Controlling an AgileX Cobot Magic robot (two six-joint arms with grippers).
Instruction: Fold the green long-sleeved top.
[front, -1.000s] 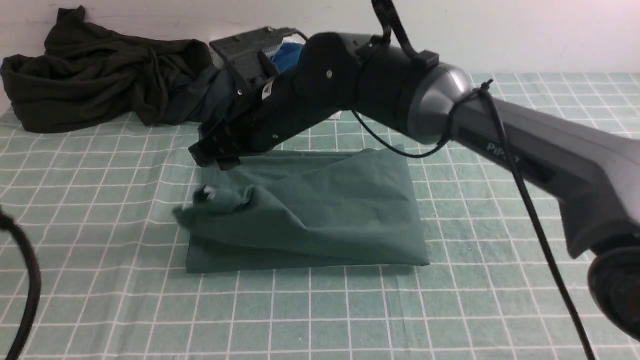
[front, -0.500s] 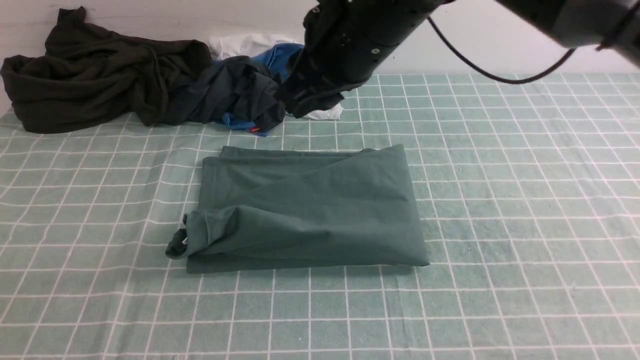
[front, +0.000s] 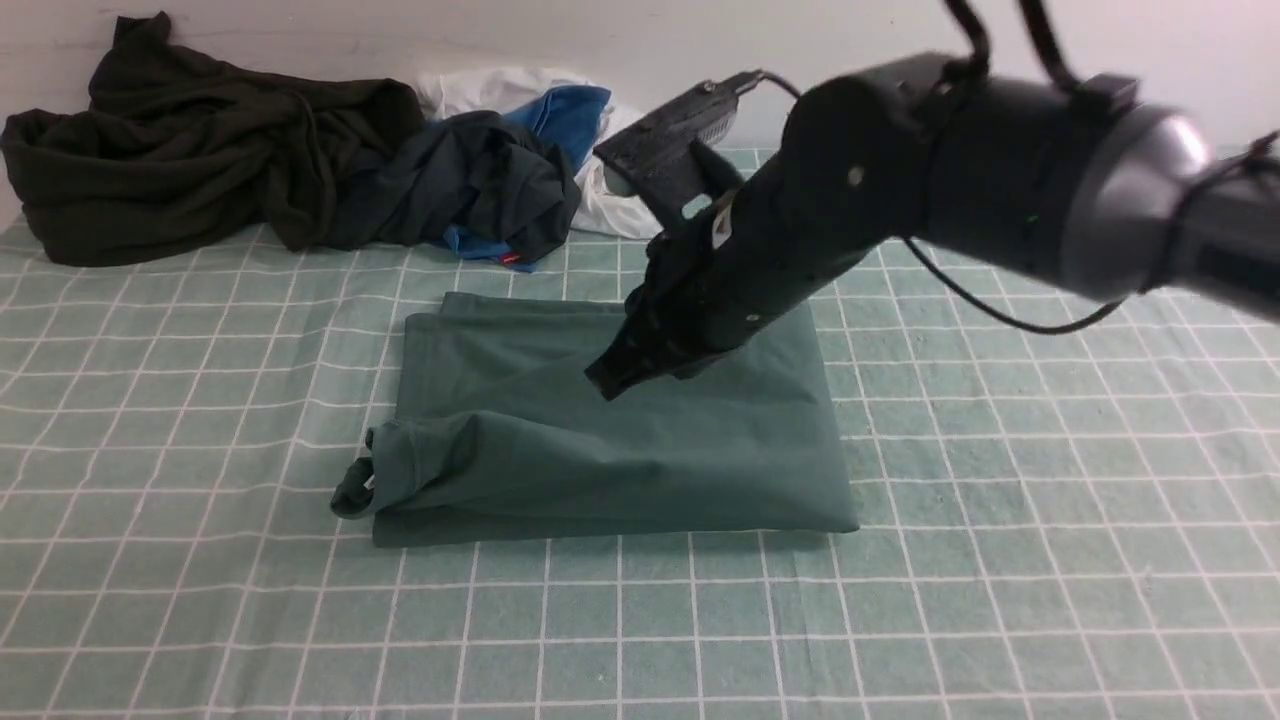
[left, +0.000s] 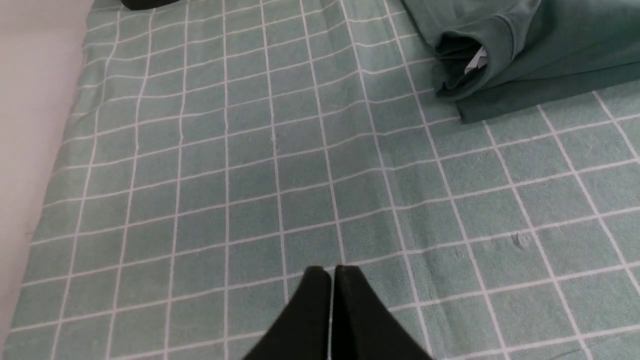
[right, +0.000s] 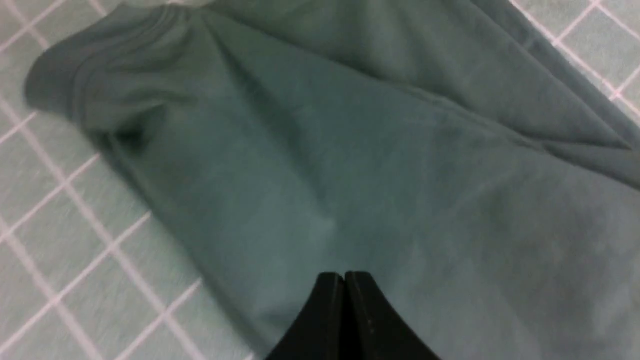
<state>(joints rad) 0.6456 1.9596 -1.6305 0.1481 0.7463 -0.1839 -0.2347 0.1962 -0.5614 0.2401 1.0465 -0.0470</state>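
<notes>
The green long-sleeved top (front: 610, 450) lies folded into a rough rectangle on the checked cloth, with its ribbed neck bunched at the near left corner (front: 385, 470). My right gripper (front: 605, 382) hangs well above the top's middle, shut with nothing in it; in the right wrist view the closed tips (right: 344, 276) point at the top (right: 350, 165). My left gripper (left: 332, 270) is shut and empty over bare cloth, well short of the top's neck corner (left: 467, 55). The left arm does not show in the front view.
A dark olive-black garment (front: 190, 140) is heaped at the far left by the wall. Beside it lie a dark navy garment (front: 470, 190) with a red tag, a blue piece (front: 565, 110) and a white one (front: 620, 205). The checked cloth (front: 1000, 500) covers the table.
The right arm rose away from the top's left side, then came down over its middle, and its gripper closed. The neck corner it let go settled at the near left edge.
</notes>
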